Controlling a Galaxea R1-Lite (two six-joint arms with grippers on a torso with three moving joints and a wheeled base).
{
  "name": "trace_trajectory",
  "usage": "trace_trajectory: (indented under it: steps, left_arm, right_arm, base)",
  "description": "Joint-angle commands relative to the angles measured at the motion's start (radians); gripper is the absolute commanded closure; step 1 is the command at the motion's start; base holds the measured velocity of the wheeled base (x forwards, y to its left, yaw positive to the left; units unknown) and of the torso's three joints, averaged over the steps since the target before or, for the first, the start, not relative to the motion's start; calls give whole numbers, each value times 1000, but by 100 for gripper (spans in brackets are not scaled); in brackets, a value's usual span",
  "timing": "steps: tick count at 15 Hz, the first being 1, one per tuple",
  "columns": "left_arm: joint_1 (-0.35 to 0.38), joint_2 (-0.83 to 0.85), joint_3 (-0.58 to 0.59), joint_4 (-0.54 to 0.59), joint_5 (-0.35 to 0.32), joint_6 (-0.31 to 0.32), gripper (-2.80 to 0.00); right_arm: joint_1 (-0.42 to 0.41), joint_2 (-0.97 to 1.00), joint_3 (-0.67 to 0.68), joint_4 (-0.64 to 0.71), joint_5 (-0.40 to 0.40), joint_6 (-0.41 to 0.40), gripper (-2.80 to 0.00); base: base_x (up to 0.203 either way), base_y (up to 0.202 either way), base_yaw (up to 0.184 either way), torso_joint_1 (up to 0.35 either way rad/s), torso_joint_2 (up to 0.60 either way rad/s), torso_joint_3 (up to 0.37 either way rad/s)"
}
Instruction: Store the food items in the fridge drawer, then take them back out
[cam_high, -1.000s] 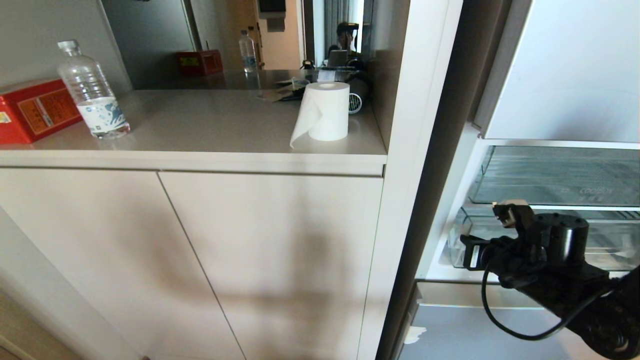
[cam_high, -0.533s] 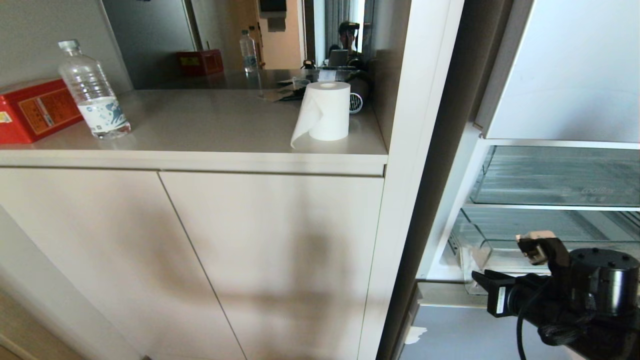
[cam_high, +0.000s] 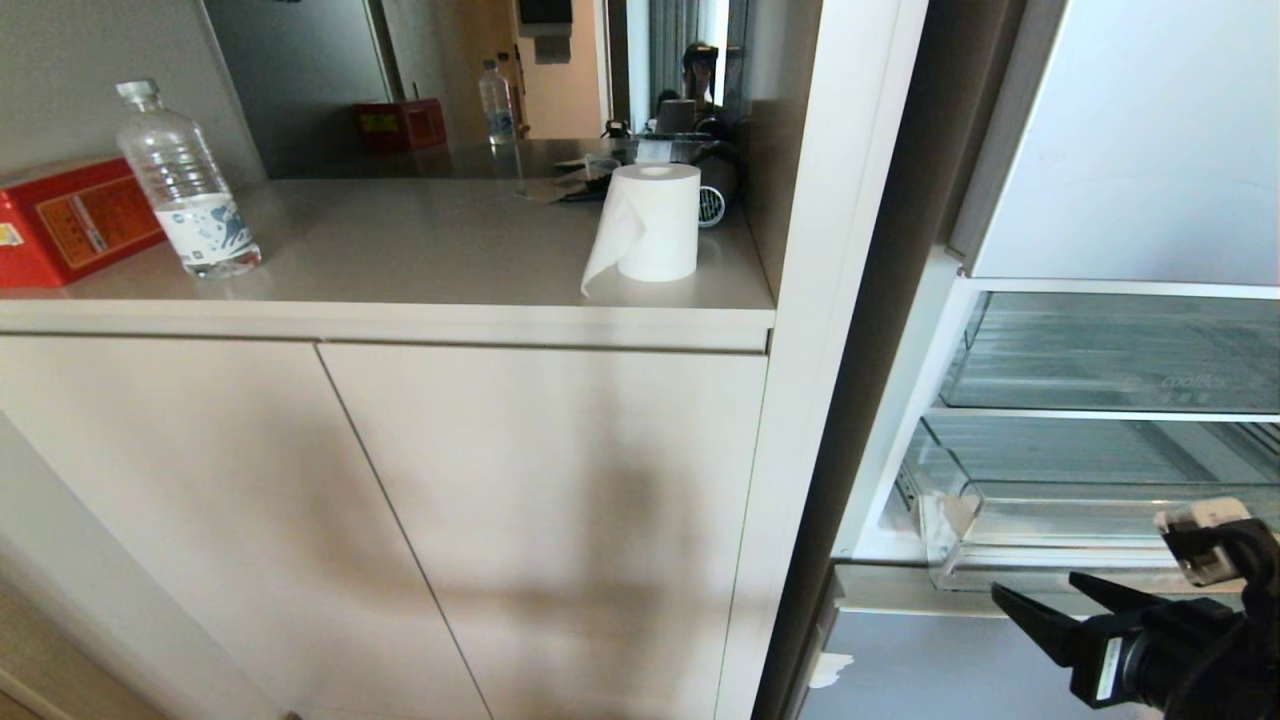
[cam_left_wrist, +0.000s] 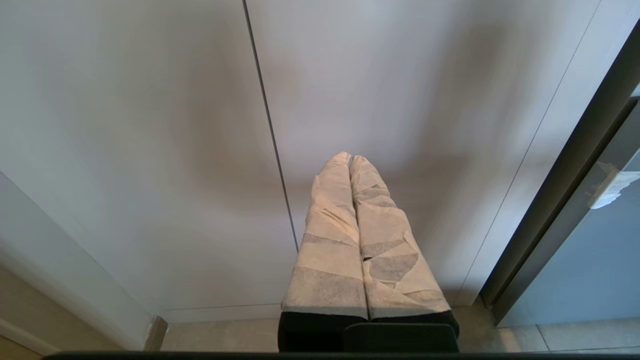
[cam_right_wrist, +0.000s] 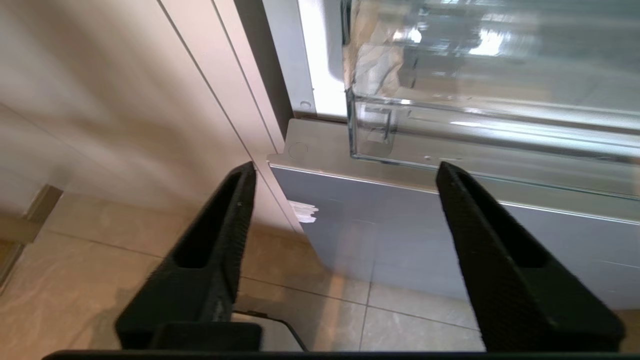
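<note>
Hovering just below the clear fridge drawer (cam_high: 1090, 520), the right pincer (cam_high: 1045, 600) gaped, empty; the left pincer (cam_left_wrist: 350, 159) stayed clenched before the cabinet door (cam_left_wrist: 400, 100).

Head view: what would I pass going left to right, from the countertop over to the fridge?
Red box → water bottle → paper roll → white cabinet post → clear fridge drawer → right gripper, jaws apart, low in front of the drawer.
</note>
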Motion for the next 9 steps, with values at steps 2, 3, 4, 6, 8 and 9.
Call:
trace_trajectory:
  steps: [2, 3, 4, 6, 8, 9]
  left_arm:
    - [0, 1, 0, 0, 0, 0, 0]
    - [0, 1, 0, 0, 0, 0, 0]
    - [0, 1, 0, 0, 0, 0, 0]
    - [0, 1, 0, 0, 0, 0, 0]
    - [0, 1, 0, 0, 0, 0, 0]
    - [0, 1, 0, 0, 1, 0, 0]
  right_arm:
    - [-30, -257, -142, 340, -19, -11, -31]
    - [-48, -282, -226, 475, -24, -15, 0]
    - [-70, -285, -300, 585, -26, -17, 0]
    - [-109, -202, -403, 691, -28, -21, 0]
    - [-133, -88, -472, 714, -28, -22, 0]
    - [-142, -33, -502, 719, -28, -22, 0]
  base:
    - [0, 0, 0, 0, 0, 0]
    - [0, 0, 0, 0, 0, 0]
    - [0, 0, 0, 0, 0, 0]
    - [0, 0, 0, 0, 0, 0]
    - [0, 0, 0, 0, 0, 0]
    - [0, 0, 0, 0, 0, 0]
